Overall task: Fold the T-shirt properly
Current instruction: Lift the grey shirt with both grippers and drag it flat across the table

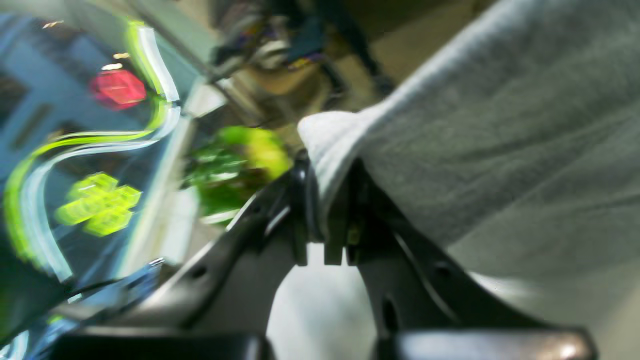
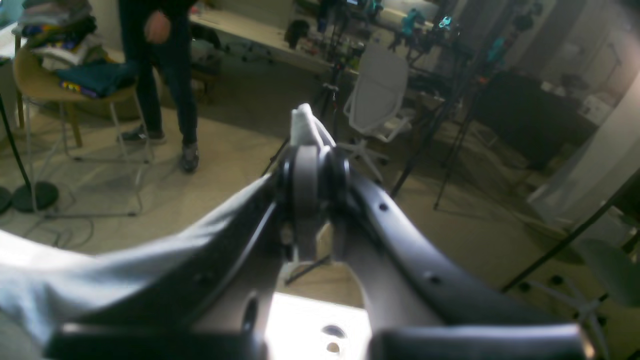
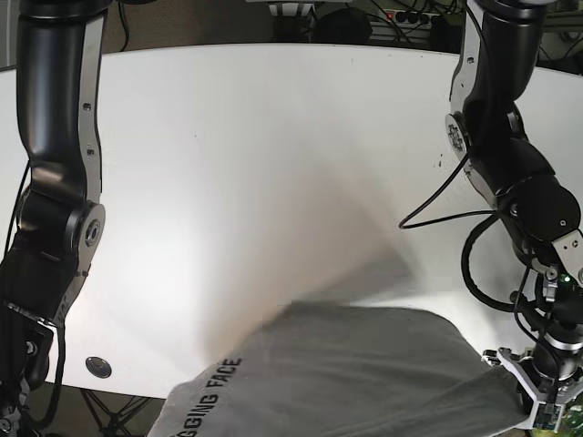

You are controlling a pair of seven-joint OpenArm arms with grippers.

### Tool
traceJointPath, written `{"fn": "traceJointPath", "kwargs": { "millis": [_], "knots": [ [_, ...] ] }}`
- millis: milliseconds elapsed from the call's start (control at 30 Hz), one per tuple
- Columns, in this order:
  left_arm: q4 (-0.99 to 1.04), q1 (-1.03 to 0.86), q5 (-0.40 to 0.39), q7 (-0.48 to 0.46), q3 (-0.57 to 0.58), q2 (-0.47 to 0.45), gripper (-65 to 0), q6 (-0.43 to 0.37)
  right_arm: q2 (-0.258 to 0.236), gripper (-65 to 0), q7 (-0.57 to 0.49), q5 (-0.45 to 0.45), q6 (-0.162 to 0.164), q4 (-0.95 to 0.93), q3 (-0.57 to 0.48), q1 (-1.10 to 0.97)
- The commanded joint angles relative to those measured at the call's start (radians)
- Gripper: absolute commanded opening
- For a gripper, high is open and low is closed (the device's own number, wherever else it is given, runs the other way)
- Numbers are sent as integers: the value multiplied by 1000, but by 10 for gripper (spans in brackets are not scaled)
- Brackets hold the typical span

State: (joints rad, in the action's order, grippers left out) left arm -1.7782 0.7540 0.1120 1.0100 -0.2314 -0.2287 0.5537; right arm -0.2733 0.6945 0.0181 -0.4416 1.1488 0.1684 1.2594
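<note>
Robotics lab or workshop: white table [image 3: 273, 164], tripods [image 2: 450, 115], cluttered far bench [image 2: 260, 40], white office chair [image 2: 377, 97], person standing [image 2: 160, 75].

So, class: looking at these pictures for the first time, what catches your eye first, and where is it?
The grey T-shirt is held up above the white table, printed letters near its left corner. The left tool pinches a pale fold of it; the right tool also clamps cloth, with a cluttered room behind.
</note>
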Motion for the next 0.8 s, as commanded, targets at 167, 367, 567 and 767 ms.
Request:
{"fn": "traceJointPath", "kwargs": {
  "millis": [167, 367, 567, 767],
  "knots": [
    [-79, -54, -1, 31, -4, -11, -650, 49, -1, -629, 75, -8, 5, 225, 89, -177],
    [-127, -245, -1, 31, -6, -8, -650, 67, 30, -629, 141, -10, 0, 426, 168, -421],
    [-157, -457, -2, 28, -44, -5, -650, 124, 85, -629, 184, -10, -1, 606, 260, -677],
    [-157, -614, -2, 28, -62, -5, -650, 144, 136, -629, 184, -10, -1, 702, 305, -898]
  ]
}}
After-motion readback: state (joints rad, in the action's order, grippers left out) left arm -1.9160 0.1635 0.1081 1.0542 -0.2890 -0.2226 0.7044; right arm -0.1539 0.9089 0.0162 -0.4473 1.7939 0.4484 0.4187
